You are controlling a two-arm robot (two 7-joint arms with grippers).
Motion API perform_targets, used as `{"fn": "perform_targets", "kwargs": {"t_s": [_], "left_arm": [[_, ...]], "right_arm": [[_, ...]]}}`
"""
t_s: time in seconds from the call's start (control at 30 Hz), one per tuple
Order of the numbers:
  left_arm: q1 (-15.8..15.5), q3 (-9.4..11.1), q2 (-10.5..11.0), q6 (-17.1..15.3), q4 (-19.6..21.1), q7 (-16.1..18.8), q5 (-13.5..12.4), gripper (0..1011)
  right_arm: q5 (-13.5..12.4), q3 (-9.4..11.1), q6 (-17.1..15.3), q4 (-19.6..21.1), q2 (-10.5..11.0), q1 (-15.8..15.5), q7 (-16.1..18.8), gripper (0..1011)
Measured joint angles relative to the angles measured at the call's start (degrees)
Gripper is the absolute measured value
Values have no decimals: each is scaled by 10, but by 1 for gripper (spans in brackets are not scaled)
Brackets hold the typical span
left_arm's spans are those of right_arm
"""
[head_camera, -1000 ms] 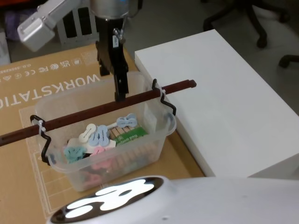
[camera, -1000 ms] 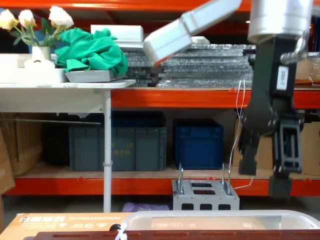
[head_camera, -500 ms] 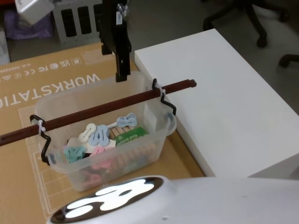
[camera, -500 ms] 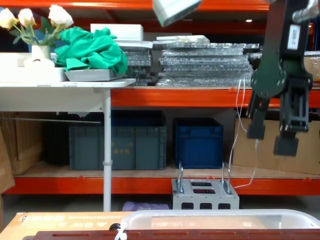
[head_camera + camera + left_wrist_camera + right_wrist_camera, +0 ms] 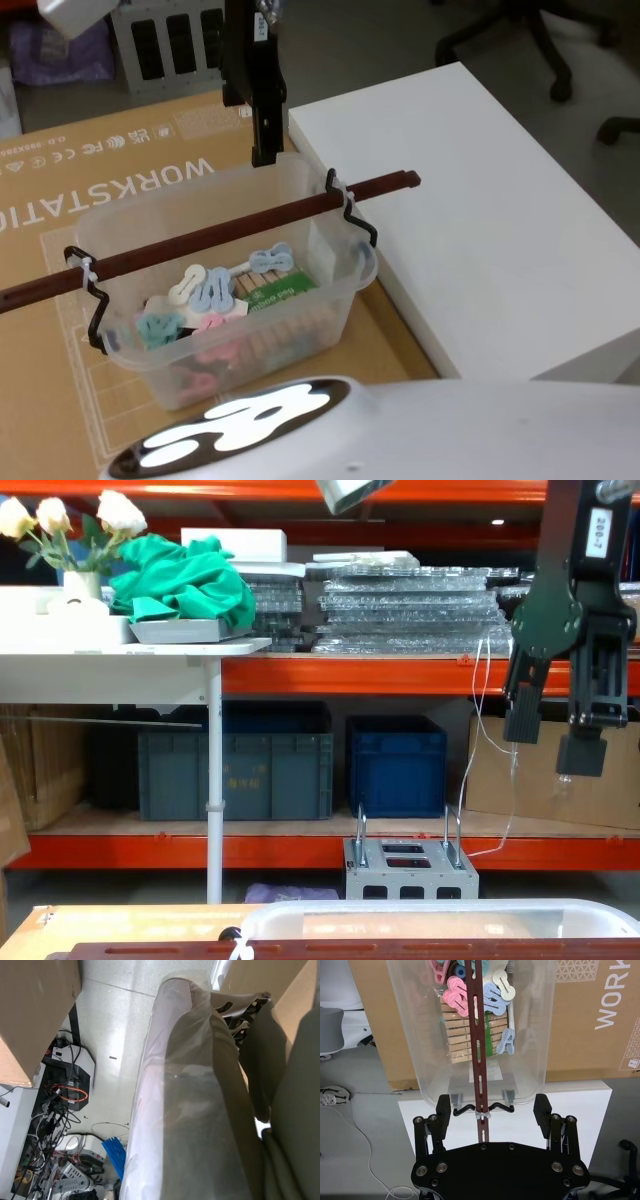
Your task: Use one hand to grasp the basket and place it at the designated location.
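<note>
The basket (image 5: pixel 335 290) is a clear plastic tub resting on a brown cardboard sheet (image 5: pixel 120 180), with pastel and wooden clothes pegs inside. Its reddish-brown bar handle (image 5: pixel 215 235) runs across the top, fixed by white ties and black hooks. My right gripper (image 5: pixel 255 125) hangs open above the tub's far rim, clear of the handle. In the right wrist view the gripper (image 5: pixel 492 1108) straddles the line of the handle (image 5: pixel 477 1050) from above, with the basket (image 5: pixel 425 1035) below it. In the chest view the gripper (image 5: pixel 552 738) is high above the basket rim (image 5: pixel 430 912).
A large white block (image 5: pixel 470 220) lies right beside the basket's right end. Office chair bases (image 5: pixel 520 35) stand on the floor beyond. Ahead are orange shelves with dark blue crates (image 5: pixel 395 765), a grey metal box (image 5: pixel 410 870) and a white table (image 5: pixel 130 660).
My right gripper has risen from just over the bar handle to well above the tub, staying open. The basket has not moved.
</note>
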State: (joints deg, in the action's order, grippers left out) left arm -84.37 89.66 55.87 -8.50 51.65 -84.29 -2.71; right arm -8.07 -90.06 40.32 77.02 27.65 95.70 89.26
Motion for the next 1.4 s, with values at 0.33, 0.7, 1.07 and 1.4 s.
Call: {"fn": "perform_targets", "kwargs": {"t_s": [0.33,0.7,1.07,1.4], "left_arm": [[0,0,0,0,0,0,0,0],[0,0,0,0,0,0,0,0],[0,0,0,0,0,0,0,0],[0,0,0,0,0,0,0,0]], "right_arm": [[7,1,0,2,4,-3,-6,1000],[27,1,12,-18,3,-24,-22,1000],[30,-12,37,-71,-28,-43,-23,1000],[20,-30,57,-128,-71,-63,-11,1000]]}}
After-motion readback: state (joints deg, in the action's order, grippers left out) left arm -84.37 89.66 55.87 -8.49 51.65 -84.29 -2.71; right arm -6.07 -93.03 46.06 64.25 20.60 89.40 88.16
